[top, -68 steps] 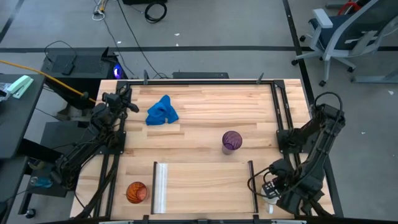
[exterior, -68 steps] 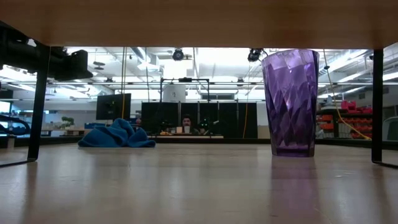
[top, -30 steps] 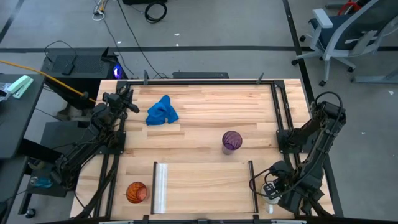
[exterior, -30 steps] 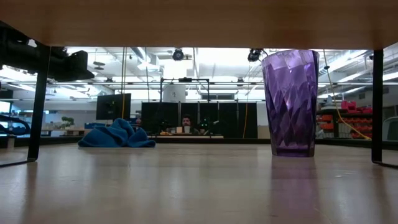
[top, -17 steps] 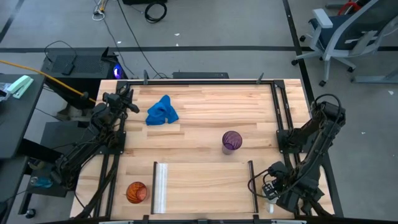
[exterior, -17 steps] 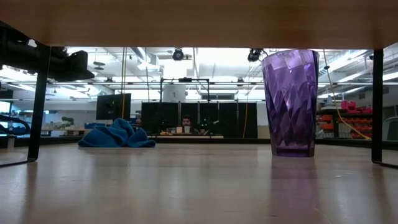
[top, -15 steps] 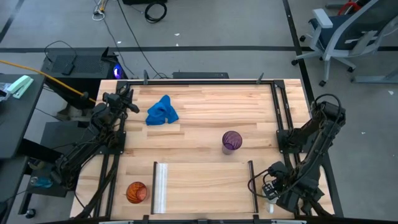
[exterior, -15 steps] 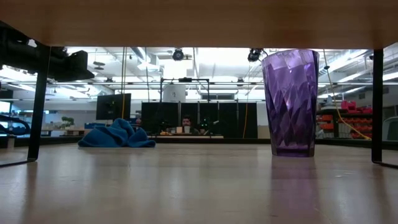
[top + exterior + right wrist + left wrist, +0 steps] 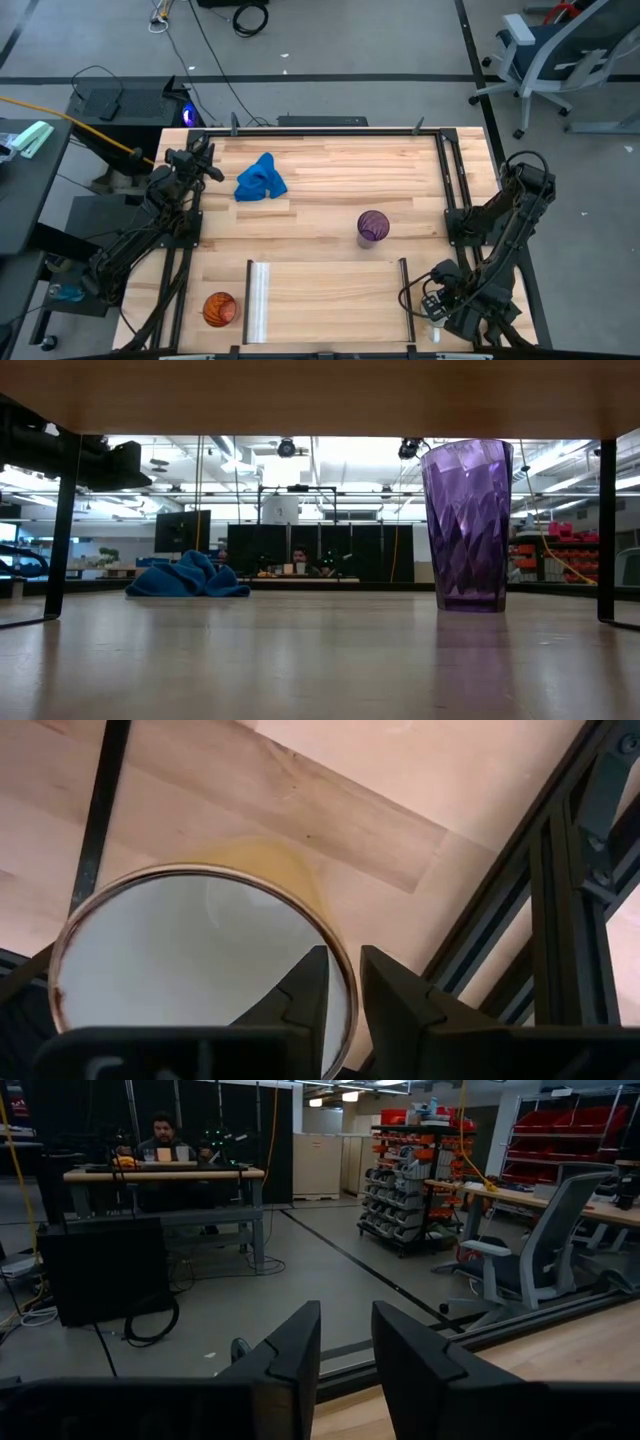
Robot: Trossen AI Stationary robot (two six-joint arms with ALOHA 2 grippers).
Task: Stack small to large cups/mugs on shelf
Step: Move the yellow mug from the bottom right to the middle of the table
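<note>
The purple tumbler (image 9: pixel 373 227) (image 9: pixel 466 525) stands upright on the table, right of centre. The orange cup (image 9: pixel 219 308) stands at the near left, beside the shelf's silver rail (image 9: pixel 259 300). The light-wood shelf (image 9: pixel 330 298) spans the near middle, with its dark rail (image 9: pixel 405 298) on the right. The white mug (image 9: pixel 200 970) (image 9: pixel 437 325) is at the near right, past the dark rail. My right gripper (image 9: pixel 343 1005) (image 9: pixel 438 308) is closing on it. My left gripper (image 9: pixel 346 1355) (image 9: pixel 205 160) is slightly open and empty at the far left edge. My right gripper straddles the white mug's rim (image 9: pixel 345 982), with one finger (image 9: pixel 305 1000) inside the mug and the other (image 9: pixel 400 1010) outside. The fingers come from above, pointing down. The mug sits upright with its mouth up. I cannot tell whether its base is on the table.
A crumpled blue cloth (image 9: pixel 261 179) (image 9: pixel 188 577) lies at the far left of the table. Black frame rails (image 9: pixel 455 185) run along the table's sides. Bare wood lies between the cloth, the tumbler and the shelf. A person sits at a desk far behind the table.
</note>
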